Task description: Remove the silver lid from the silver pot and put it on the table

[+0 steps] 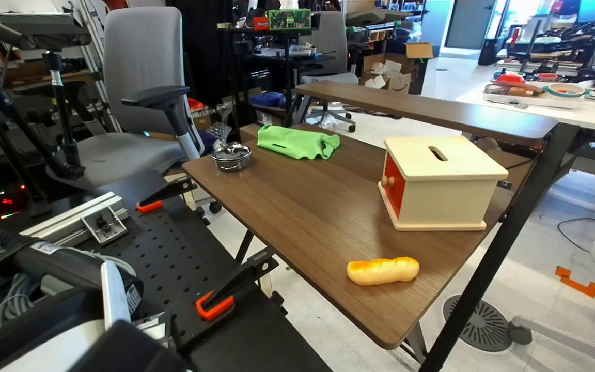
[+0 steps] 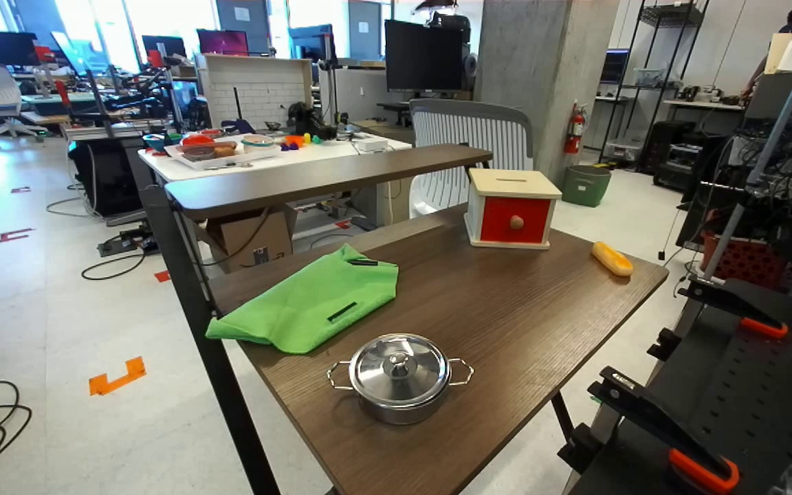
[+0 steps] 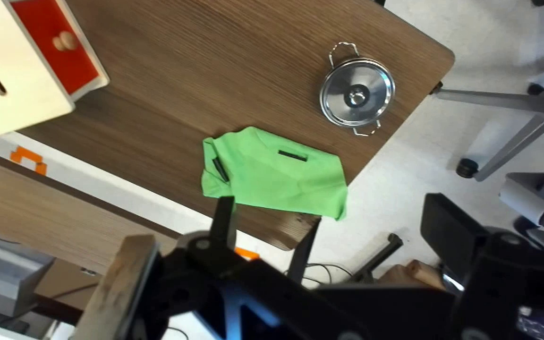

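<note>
My two black fingers (image 3: 449, 222) stand wide apart in the wrist view, the gripper (image 3: 335, 210) spread so that pale floor (image 3: 366, 231), a dark bar (image 3: 304, 250) and a corner of the brown table (image 3: 196, 61) show through the gap. By line of sight, the fingertip (image 3: 225, 212) at left in that view crosses the edge of a green cloth (image 3: 276, 174); in both exterior views the cloth lies on the table, apart from any finger of mine. The silver lid (image 3: 366, 108) sits in place on the silver pot (image 2: 403, 414), its round knob uppermost, well apart from my fingers. The pot, its two looped metal handles jutting to opposite sides, stands upright near one end of the table, near the cloth. Farther along the table, a pale wooden box (image 1: 444, 201) shows its slotted top, red front and round wooden knob. Toward the end opposite the pot lies a yellow bread-shaped piece (image 1: 382, 271), seen in both exterior views. A raised wood-grain shelf (image 1: 421, 107) runs along one long side of the table; beside the other, in an exterior view, a black perforated surface (image 2: 760, 392) carries clamps (image 2: 664, 423) with orange handles. A gray office chair (image 1: 142, 67) stands near the pot's end of the table.
</note>
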Robot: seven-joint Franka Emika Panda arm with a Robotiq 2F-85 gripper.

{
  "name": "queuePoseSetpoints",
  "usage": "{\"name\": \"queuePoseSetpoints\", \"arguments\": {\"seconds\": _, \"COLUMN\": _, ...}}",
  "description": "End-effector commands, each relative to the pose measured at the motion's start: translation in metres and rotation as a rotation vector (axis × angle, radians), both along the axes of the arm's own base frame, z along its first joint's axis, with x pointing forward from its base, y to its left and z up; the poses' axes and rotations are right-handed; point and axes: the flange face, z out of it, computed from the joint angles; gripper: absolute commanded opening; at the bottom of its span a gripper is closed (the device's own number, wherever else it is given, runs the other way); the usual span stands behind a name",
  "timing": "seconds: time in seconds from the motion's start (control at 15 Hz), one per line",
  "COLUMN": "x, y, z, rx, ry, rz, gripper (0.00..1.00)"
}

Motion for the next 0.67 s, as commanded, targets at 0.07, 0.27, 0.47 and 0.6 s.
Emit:
{"name": "queuePoseSetpoints", "arguments": {"seconds": 0.07, "x": -0.013, "y": 0.04, "z": -0.038, "rx": 0.021, "ry": -0.035, "rz": 0.135, "gripper": 1.0}}
{"name": "queuePoseSetpoints", "arguments": {"seconds": 0.27, "x": -0.023, "y": 0.057, "z": -0.076, "rx": 0.011, "ry": -0.034, "rz": 0.171, "gripper": 1.0}}
{"name": "queuePoseSetpoints", "arguments": {"seconds": 0.47, "x": -0.031, "y": 0.067, "z": -0.107, "rx": -0.006, "ry": 0.001, "rz": 0.175, "gripper": 1.0}}
{"name": "queuePoseSetpoints", "arguments": {"seconds": 0.6, "x": -0.035, "y": 0.07, "z": -0.123, "rx": -0.024, "ry": 0.018, "rz": 0.171, "gripper": 1.0}}
